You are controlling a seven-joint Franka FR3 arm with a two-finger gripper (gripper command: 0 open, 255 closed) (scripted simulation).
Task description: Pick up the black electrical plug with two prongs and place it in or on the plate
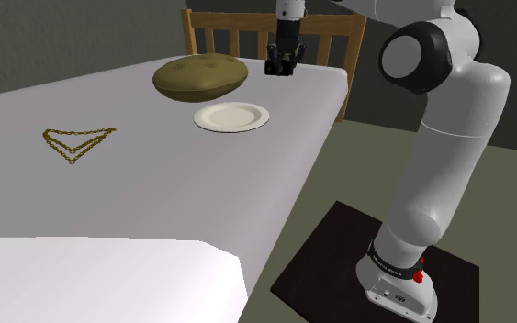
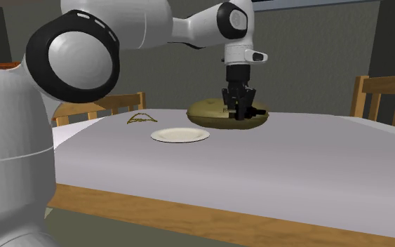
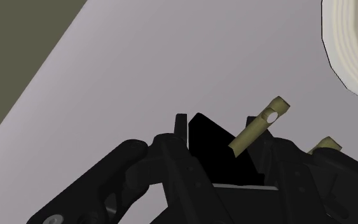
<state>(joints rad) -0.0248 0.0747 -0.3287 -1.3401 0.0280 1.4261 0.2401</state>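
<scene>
A white robot arm reaches over a grey table (image 1: pixel 109 197). Its black gripper (image 1: pixel 282 66) hangs at the far side, to the right of a brown lump (image 1: pixel 199 77) in the shoulder view and beyond the white plate (image 1: pixel 231 116). The fingers are closed around the black plug (image 3: pixel 212 143), which appears lifted off the table. The wrist view shows what the others hide: brass prongs (image 3: pixel 259 127) poking out past the fingers at a slant, with the plate's rim well apart from them. The second exterior view shows the gripper close in front of the lump. The plug looks held askew, so it could twist or slip in transit. A low carry could clip the lump or the plate's rim. A gold chain (image 1: pixel 75 140) lies at the shoulder view's left.
</scene>
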